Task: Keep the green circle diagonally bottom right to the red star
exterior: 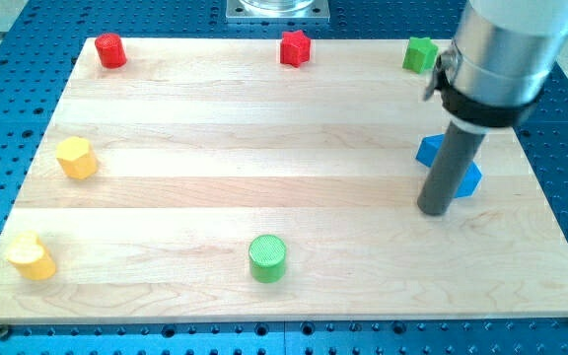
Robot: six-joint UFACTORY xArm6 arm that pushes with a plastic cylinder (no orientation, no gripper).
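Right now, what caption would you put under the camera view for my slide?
My tip rests beside a blue block, far from the green circle and red star.

Bright, even light falls on the pale wooden board (264,168) from overhead, and the colours come out saturated. Shadows are soft and short — a faint one hugs the base of the green round cylinder block (268,258), another sits beside the dark rod's lower end, my tip (434,212). The large grey metal housing (506,54) above the rod is close to the lens and slightly blurred — a pale sheen runs down its side. The whole picture is a little soft, with compression fuzz along block edges.
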